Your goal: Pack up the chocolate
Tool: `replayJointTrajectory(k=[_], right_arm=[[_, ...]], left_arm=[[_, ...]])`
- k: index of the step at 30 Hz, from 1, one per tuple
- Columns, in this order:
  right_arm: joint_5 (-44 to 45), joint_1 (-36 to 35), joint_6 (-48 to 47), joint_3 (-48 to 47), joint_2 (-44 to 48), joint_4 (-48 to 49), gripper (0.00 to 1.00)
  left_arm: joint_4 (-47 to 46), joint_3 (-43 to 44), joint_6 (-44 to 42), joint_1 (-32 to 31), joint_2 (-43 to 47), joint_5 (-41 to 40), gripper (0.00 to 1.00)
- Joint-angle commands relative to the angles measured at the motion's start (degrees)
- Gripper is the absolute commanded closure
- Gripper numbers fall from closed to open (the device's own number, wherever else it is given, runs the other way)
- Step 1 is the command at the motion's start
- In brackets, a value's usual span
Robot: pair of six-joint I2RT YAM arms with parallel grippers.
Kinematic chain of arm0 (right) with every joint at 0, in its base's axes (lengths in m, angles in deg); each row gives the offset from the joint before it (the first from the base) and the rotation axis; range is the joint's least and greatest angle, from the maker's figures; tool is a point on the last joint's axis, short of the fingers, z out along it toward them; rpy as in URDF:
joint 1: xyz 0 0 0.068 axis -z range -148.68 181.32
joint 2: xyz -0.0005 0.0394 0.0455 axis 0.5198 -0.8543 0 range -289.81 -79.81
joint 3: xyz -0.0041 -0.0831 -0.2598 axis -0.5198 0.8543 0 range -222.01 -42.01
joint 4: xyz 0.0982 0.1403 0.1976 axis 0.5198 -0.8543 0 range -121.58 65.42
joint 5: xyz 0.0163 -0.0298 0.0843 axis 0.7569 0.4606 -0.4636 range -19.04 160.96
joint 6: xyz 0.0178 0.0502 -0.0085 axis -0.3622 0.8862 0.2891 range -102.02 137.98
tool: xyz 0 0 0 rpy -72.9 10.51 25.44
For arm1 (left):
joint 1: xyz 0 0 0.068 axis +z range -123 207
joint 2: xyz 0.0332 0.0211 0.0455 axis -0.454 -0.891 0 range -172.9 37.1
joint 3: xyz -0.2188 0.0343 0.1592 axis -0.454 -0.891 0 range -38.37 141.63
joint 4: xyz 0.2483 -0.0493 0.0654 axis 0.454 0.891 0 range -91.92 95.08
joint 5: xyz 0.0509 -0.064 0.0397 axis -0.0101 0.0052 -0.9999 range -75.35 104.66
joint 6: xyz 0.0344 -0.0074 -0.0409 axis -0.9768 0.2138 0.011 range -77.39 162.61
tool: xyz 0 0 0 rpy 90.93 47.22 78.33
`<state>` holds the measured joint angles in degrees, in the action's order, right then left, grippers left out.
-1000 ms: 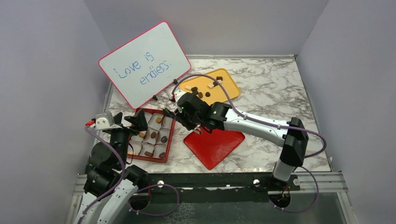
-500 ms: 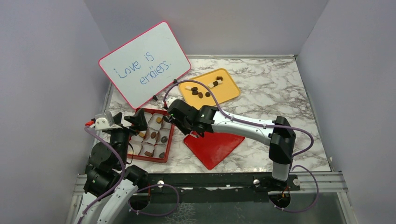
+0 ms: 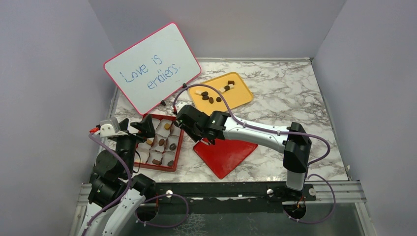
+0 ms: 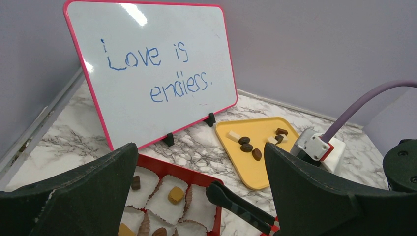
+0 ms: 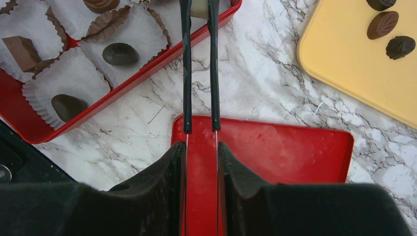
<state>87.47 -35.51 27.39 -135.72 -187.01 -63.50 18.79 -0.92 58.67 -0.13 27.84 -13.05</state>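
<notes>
Right gripper clamped on black tongs; tips pinch cream chocolate just inside red box rim; left gripper fingers wide apart (above box).

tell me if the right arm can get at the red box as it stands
Likely yes: the tongs in the right end effector reach over a corner of the red box, with nothing between.

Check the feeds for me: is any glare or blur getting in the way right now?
Top external: evenly lit, whiteboard writing legible. Left wrist: a bright glare streak near the whiteboard's top edge; the left gripper looms dark and soft at the bottom corners. Right wrist: crisp on the red box and chocolate; the tweezers run off the top edge.
</notes>
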Motion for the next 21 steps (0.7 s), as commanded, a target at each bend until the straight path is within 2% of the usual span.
replayJointTrajectory(k=[1,21], right_arm=[[2.69,-0.58,-0.26,-2.34,-0.38,-0.95,0.68],[2.6,-0.58,-0.36,-3.18,-0.64,-1.04,0.66]], left_arm=[[-0.22,0.19,0.21,-0.11,0.31,-0.86,0.01],[-0.27,0.2,0.21,-0.11,-0.04,-0.64,0.01]])
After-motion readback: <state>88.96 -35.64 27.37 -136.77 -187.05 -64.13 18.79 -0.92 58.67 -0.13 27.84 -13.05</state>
